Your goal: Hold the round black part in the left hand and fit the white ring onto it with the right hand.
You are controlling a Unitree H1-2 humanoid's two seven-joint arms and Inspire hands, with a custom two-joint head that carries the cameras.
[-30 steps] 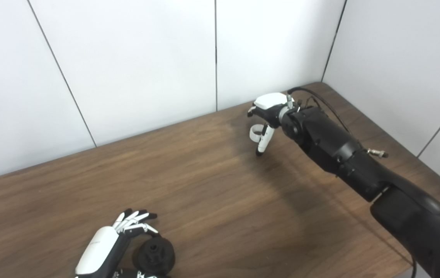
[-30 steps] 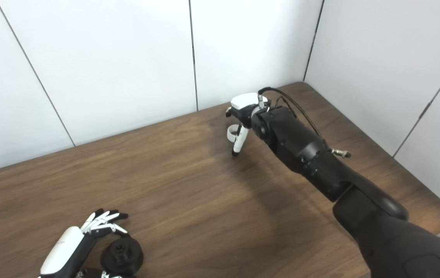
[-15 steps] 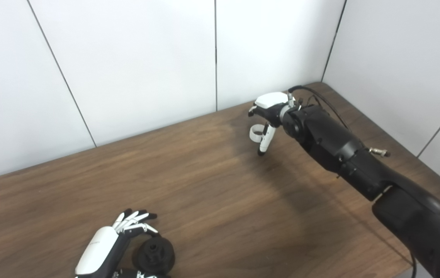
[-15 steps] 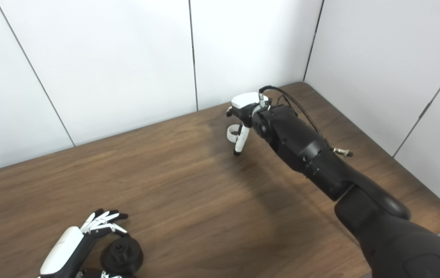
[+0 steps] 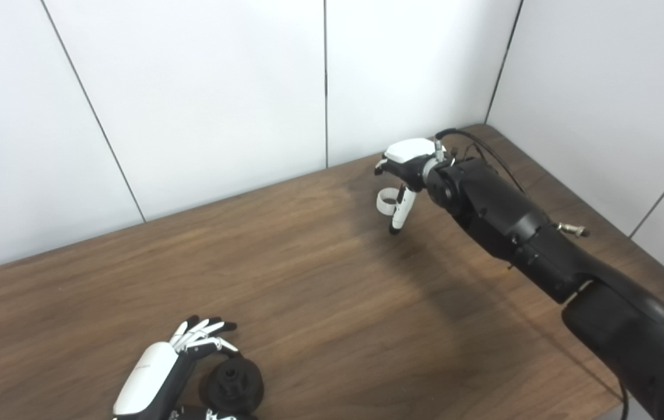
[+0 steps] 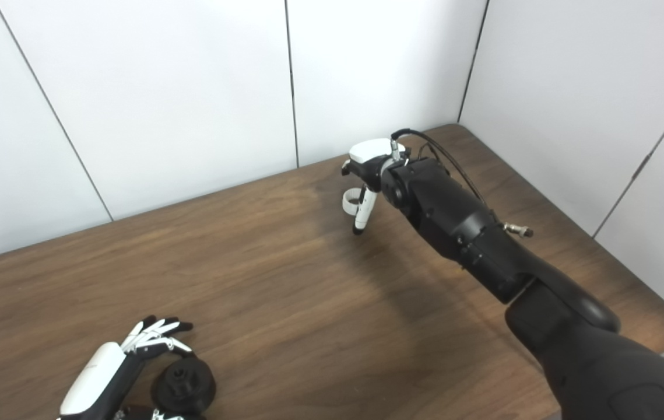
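The right hand (image 5: 404, 166) reaches to the far side of the wooden worktop (image 5: 332, 291), close to the white wall panels (image 5: 221, 87). Its fingers (image 5: 400, 213) point down beside the white ring (image 5: 385, 200), which lies at their left side, flat on the wood with its opening facing up. The tip of the lowest finger comes close to the surface; whether it touches cannot be told. The black forearm (image 5: 506, 227) runs back toward the lower right corner, with a thin cable (image 5: 486, 149) looping over the wrist.

The left hand (image 5: 160, 373) sits at the near edge, bottom left, its white back turned up. Only one finger reaches the upper rim of the black part (image 5: 232, 385), the others stretch out clear of it, and the thumb is cut off by the picture's bottom edge, so whether the hand grips the part cannot be told. The part is round, with a raised hub in the middle facing up, and it appears to rest on the wood.

The ring and the part are well apart, at opposite ends of the worktop.
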